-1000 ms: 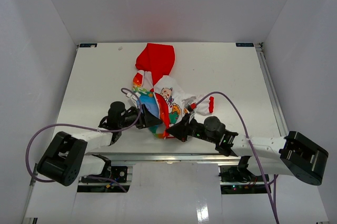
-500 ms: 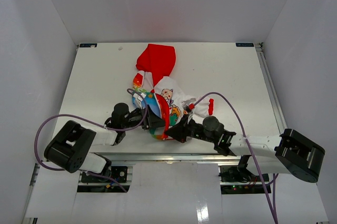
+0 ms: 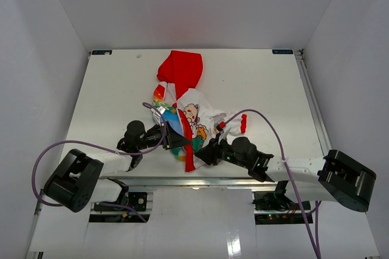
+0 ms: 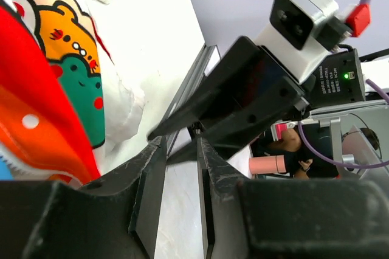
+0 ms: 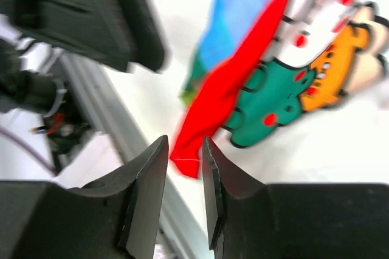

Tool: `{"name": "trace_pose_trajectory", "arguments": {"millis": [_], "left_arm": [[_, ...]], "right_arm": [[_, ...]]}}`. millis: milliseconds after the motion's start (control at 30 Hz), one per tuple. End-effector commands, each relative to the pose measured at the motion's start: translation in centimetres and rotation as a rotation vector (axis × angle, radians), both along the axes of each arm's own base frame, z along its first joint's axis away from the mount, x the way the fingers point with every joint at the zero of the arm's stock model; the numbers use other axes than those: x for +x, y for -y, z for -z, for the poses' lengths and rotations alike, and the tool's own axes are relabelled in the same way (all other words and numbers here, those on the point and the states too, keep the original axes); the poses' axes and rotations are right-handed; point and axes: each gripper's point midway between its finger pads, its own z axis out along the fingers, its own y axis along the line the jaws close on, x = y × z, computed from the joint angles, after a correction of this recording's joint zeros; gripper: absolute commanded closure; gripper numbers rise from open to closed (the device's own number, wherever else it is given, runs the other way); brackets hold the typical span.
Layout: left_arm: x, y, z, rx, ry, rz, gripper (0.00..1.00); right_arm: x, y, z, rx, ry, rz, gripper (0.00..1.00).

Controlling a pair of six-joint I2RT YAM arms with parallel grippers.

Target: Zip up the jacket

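The jacket [image 3: 188,113] lies crumpled mid-table, white with cartoon prints, its red hood [image 3: 180,70] toward the far side. A red strip of it [image 3: 189,160] trails to the table's near edge. My left gripper [image 3: 180,140] sits at the jacket's near-left hem. In the left wrist view its jaws [image 4: 181,143] stand narrowly apart with only bare table between them, and the printed fabric [image 4: 67,89] lies to the left. My right gripper [image 3: 205,154] is open, just right of the red strip. In the right wrist view the strip's tip [image 5: 185,162] lies beyond the fingertips [image 5: 184,143], not pinched.
A red cuff [image 3: 243,122] sticks out on the jacket's right side. The metal rail [image 3: 194,181] of the table's near edge runs right under both grippers. The two grippers' fingers [image 4: 243,101] point at each other, close together. White walls enclose the table [image 3: 273,89].
The right gripper has opened and let go of the red strip, which now hangs lower toward the near edge. The left gripper's jaws have narrowed. Both arms shifted slightly.
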Motion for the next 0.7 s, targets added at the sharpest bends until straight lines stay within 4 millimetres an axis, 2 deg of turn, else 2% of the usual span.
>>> {"name": "trace_pose_trajectory", "arguments": {"millis": [0, 100, 167, 233, 267, 333, 367, 467, 567, 667], "left_arm": [[0.4, -0.4, 1.0, 0.075, 0.012, -0.038, 0.62], [1.7, -0.9, 1.8, 0.143, 0.032, -0.095, 0.6], [2.0, -1.3, 2.8, 0.196, 0.0, -0.123, 0.6], [3.1, -2.1, 3.5, 0.262, -0.012, -0.193, 0.58], [3.6, -2.4, 3.3, 0.276, -0.007, -0.221, 0.56], [5.2, -3.7, 3.2, 0.345, -0.009, -0.318, 0.56], [5.4, -4.3, 3.5, 0.376, -0.026, -0.348, 0.55], [7.6, -7.1, 2.3, 0.416, -0.01, -0.513, 0.49], [8.0, -8.4, 1.9, 0.419, -0.023, -0.557, 0.45], [7.9, -8.6, 1.9, 0.409, -0.029, -0.548, 0.44]], "right_arm": [[2.7, 1.7, 2.4, -0.146, -0.01, 0.171, 0.64], [3.7, 2.2, 3.1, -0.217, 0.0, 0.24, 0.63], [3.7, 2.6, 4.0, -0.306, 0.017, 0.268, 0.63], [3.1, 1.6, 3.6, -0.382, 0.054, 0.259, 0.62], [3.5, 1.2, 2.7, -0.402, 0.072, 0.284, 0.61], [2.4, -0.6, 1.8, -0.414, 0.099, 0.255, 0.57], [1.8, -1.1, 1.9, -0.421, 0.102, 0.24, 0.55], [1.0, -2.6, 1.5, -0.431, 0.116, 0.251, 0.49], [0.9, -3.0, 2.1, -0.5, 0.133, 0.288, 0.47], [0.8, -3.2, 3.6, -0.587, 0.126, 0.301, 0.46]]}}
